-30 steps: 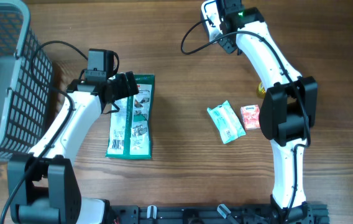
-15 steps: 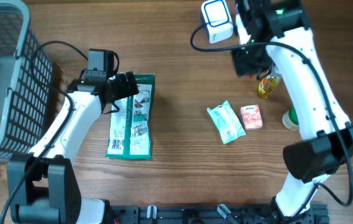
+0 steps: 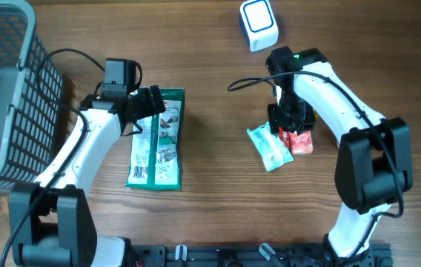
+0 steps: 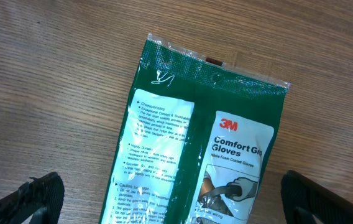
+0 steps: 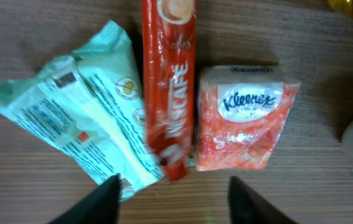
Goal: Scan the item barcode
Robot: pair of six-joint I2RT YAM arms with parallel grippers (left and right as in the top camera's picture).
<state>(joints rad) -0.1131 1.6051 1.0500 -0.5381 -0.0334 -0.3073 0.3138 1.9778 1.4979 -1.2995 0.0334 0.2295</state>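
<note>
Right gripper [image 5: 175,194], down from the scanner [image 3: 259,24] since a second ago, jaws parted and empty, hangs just short of the red Nescafe stick [image 5: 170,93], lying against the Kleenex pack [image 5: 245,118], pale green packet [image 5: 83,118] on its other side.

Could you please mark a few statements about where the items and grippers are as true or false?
1. The left gripper is open above the green glove pack. True.
2. The glove pack lies inside the basket. False: it lies on the table, outside the basket.
3. The Nescafe stick lies between the mint-green packet and the Kleenex pack. True.
4. The right gripper is shut on the scanner. False: it is open over the stick; the scanner stands apart.
</note>
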